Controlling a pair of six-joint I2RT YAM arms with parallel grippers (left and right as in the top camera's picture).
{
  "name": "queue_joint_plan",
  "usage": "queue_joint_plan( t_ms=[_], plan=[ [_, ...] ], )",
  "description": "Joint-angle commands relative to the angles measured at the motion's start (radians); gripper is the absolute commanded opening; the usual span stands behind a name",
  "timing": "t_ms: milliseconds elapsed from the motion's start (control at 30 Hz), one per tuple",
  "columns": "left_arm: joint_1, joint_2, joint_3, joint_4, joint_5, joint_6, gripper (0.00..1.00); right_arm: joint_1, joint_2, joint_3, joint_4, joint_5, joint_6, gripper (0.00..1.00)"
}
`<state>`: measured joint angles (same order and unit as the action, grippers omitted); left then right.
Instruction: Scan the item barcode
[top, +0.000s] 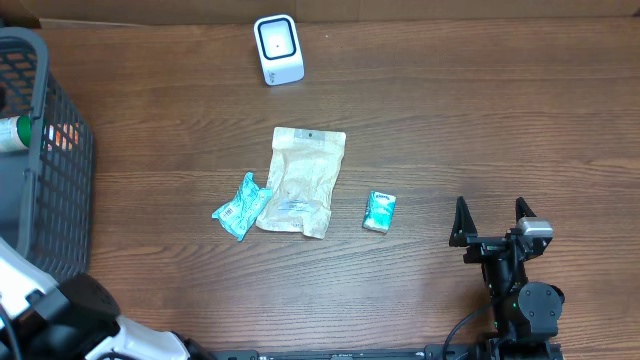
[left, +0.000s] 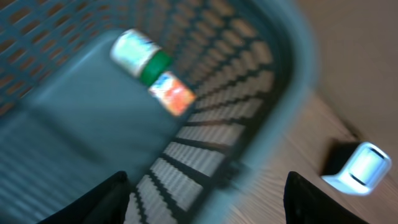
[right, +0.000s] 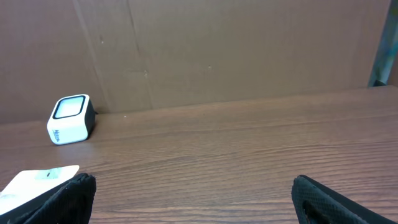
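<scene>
Items to scan lie mid-table: whitish flat pouch (top: 300, 180), crumpled teal plastic packet (top: 241, 206) touching the pouch's left edge, small teal-and-white box (top: 379, 211) just right of the pouch and apart from it. No barcode is readable on any of them from above. The white boxy barcode scanner (top: 278, 48) stands at the far edge of the brown wood-grain table (top: 480, 120), window up, well apart from all three. The dark grey plastic mesh basket (top: 60, 180) sits at far left with a white bottle with green cap and a separate orange-and-white item lying inside. The left gripper (left: 206, 180) hangs over the basket interior, fingers spread, nothing between them; the view is blurred. The right gripper (top: 492, 215) is parked near the front right, jaws wide, empty, pointing at the far edge. Judgement: this is a between-items step, with the bottle looking done and three items left, none picked. The next move calls for one arm to reach an item; the box is closest to the right arm. It must be gripped by the edges so the code stays exposed, lifted, then presented code-side toward the scanner window. The pouch is flat on the wood and likely hard to pinch.
</scene>
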<state>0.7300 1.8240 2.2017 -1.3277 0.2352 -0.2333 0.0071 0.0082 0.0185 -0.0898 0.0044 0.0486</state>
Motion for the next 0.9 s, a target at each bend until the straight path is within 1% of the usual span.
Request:
queue_joint_plan(
  t_ms=[0,100,267,567,700,867],
  plan=[
    [0.022,0.083,-0.027,0.006,-0.034,-0.020,0.65,-0.002,-0.005,-0.010,0.006,0.005,-0.005,1.00],
    [0.023,0.171,-0.027,0.013,-0.084,-0.071,0.66,-0.002,-0.005,-0.010,0.006,0.005,-0.005,1.00],
    [0.017,0.289,-0.027,0.063,-0.084,-0.150,0.66,-0.002,-0.005,-0.010,0.006,0.005,-0.005,1.00],
    [-0.023,0.466,-0.027,0.148,-0.087,-0.175,0.64,-0.002,-0.005,-0.010,0.006,0.005,-0.005,1.00],
    [-0.033,0.522,-0.027,0.159,-0.087,-0.237,0.59,-0.002,-0.005,-0.010,0.006,0.005,-0.005,1.00],
    [-0.039,0.575,-0.027,0.185,-0.089,-0.382,0.50,-0.002,-0.005,-0.010,0.006,0.005,-0.005,1.00]
  ],
)
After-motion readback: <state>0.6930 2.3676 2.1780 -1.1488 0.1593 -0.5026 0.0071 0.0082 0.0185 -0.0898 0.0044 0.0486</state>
